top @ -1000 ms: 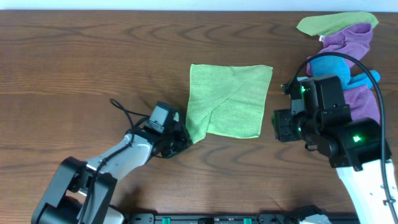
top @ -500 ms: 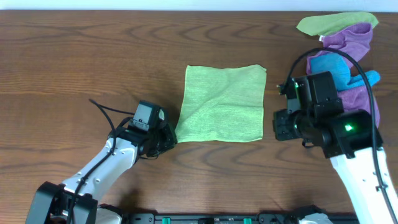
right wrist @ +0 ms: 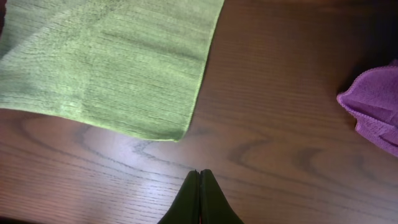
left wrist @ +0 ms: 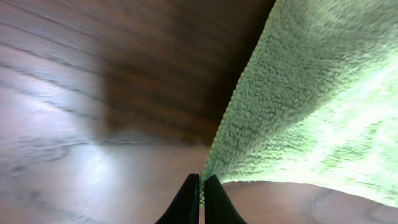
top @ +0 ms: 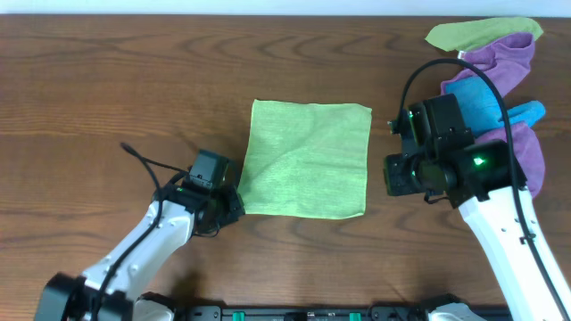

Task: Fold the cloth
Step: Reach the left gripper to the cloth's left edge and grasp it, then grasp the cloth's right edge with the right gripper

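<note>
The light green cloth point(top: 308, 159) lies spread flat in the middle of the wooden table. My left gripper point(top: 234, 203) is shut on its near-left corner, low over the wood. The left wrist view shows the black fingertips point(left wrist: 202, 177) pinching the fuzzy cloth edge point(left wrist: 298, 93). My right gripper point(top: 390, 178) hovers just right of the cloth, shut and empty. From the right wrist, its closed tips point(right wrist: 199, 173) are over bare wood a little short of the cloth's point(right wrist: 112, 62) near-right corner.
A heap of other cloths sits at the back right: a green one point(top: 477, 34), a purple one point(top: 500, 62) and a blue one point(top: 477, 98), partly under my right arm. An edge of the purple cloth point(right wrist: 373, 118) shows in the right wrist view.
My left gripper has dragged the corner leftward and nearer, so the creased cloth now lies flat and further left. My right gripper has closed and shifted slightly left.
</note>
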Controlling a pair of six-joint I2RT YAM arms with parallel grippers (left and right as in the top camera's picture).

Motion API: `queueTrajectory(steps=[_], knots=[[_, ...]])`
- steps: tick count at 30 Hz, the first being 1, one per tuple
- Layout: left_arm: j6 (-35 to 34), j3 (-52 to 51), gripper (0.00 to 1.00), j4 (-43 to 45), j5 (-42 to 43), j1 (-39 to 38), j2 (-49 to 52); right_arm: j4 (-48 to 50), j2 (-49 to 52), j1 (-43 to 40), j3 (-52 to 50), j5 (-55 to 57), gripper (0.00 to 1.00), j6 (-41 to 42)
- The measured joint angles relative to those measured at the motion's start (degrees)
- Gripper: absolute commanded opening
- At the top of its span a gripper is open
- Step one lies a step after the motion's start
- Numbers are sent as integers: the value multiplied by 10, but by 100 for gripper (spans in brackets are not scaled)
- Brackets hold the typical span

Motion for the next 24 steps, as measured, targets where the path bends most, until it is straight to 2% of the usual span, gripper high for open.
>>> queueTrajectory(steps=[6, 13, 19, 24], knots=[[1, 0, 6, -57, -53, 0, -64, 3, 0, 0, 0, 0, 1, 0], [1, 0, 6, -110, -95, 0, -75, 0, 0, 0, 0, -4, 1, 0], [0, 0, 6, -109, -107, 0, -75, -7, 0, 0, -23, -80, 2, -10], [-8, 0, 6, -104, -109, 0, -75, 25, 2, 0, -124, -193, 2, -15]])
